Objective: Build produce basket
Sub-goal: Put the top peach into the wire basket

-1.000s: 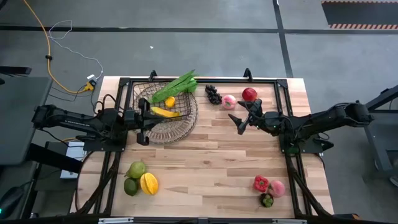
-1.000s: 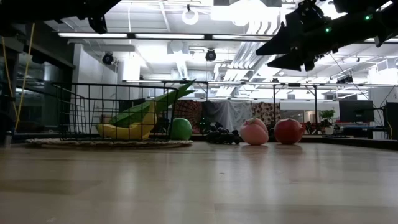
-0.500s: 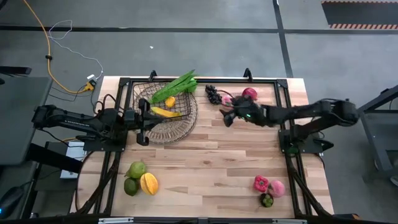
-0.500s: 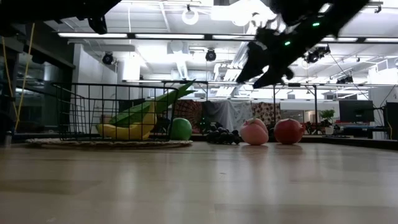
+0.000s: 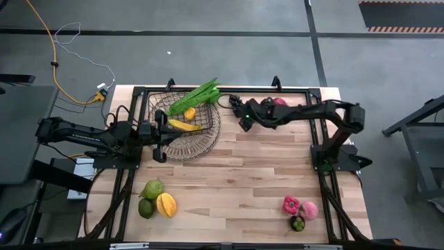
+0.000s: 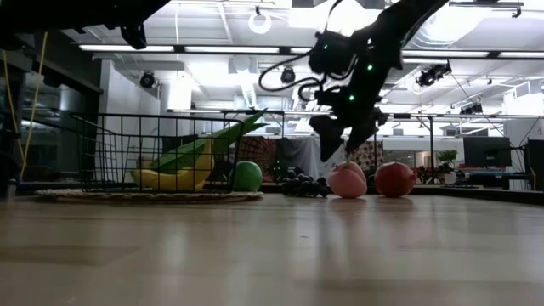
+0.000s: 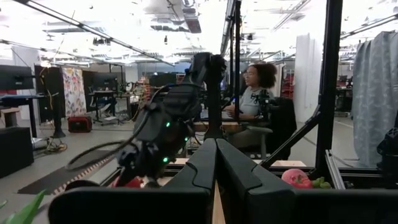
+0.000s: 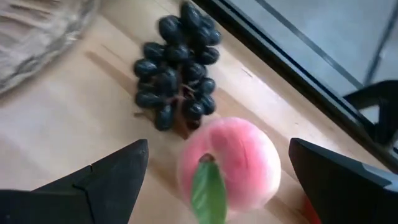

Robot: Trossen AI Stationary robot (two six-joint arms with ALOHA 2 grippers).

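Risk at the right gripper [image 6: 344, 151]: spread wide, holding nothing, hanging just above the pink peach [image 8: 229, 165], with one finger [image 8: 106, 180] on either side of it. Could go wrong on closing. Round and smooth, so likely to squirt out from between the pads if pinched off-centre or too high. Could also roll into the dark grape bunch [image 8: 177, 68] lying just beyond the fingertips, or back toward the red apple [image 5: 279, 102] just behind the gripper on the arm's side. Could snag the grapes too if lowered slightly forward of the peach. Worth minding the green leaf on top of the peach: a pinch on that alone would probably not lift anything.

Later risk, by judgement: carrying across to the wire basket [image 5: 201, 142], well off to the gripper's far side past the grapes, with the long green leafy stalks [image 5: 198, 97] draped over the nearest rim and apt to get knocked.

At the left gripper [image 5: 158, 133]: closed tight, parked high above the basket's rim on the side away from the right gripper; not pinching the wire.

Inside the basket: a yellow banana [image 5: 184, 126], a small orange-yellow piece [image 5: 189, 113], and the stalks, partly hanging out.

Not yet basketed: the peach, grapes and apple, plus two clusters of produce far from both grippers at the table's near edge.
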